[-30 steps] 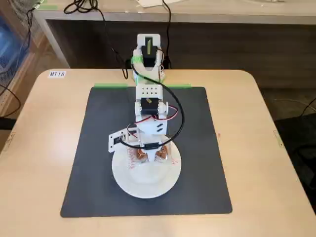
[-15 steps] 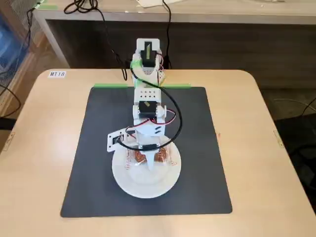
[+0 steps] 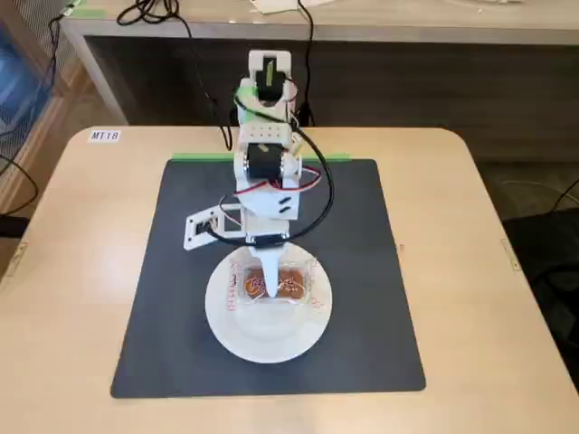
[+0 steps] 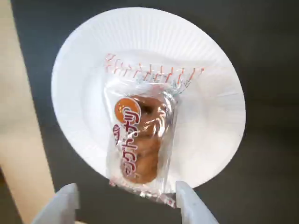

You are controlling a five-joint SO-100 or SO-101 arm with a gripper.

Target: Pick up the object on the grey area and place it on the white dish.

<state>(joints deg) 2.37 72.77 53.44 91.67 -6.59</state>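
The clear packet [image 3: 294,287] with an orange-brown biscuit and red print lies flat on the white dish [image 3: 262,339]. The dish sits on the dark grey mat [image 3: 362,271], toward its near side. My gripper [image 3: 270,287] hangs just above the packet. In the wrist view the packet [image 4: 140,140] lies lengthwise across the dish [image 4: 210,112], with the mat [image 4: 271,56] around it. The gripper [image 4: 126,205] is open. Its two grey fingertips [image 4: 189,205] stand wide apart on either side of the packet's near crimped end, which overhangs the dish rim. The left fingertip is clear of the packet.
The mat lies on a light wooden table [image 3: 81,271]. The arm's base [image 3: 262,136] stands at the mat's far edge by a green tape strip [image 3: 199,157]. A label [image 3: 104,136] sits at the table's far left. Cables [image 3: 154,14] run behind the table.
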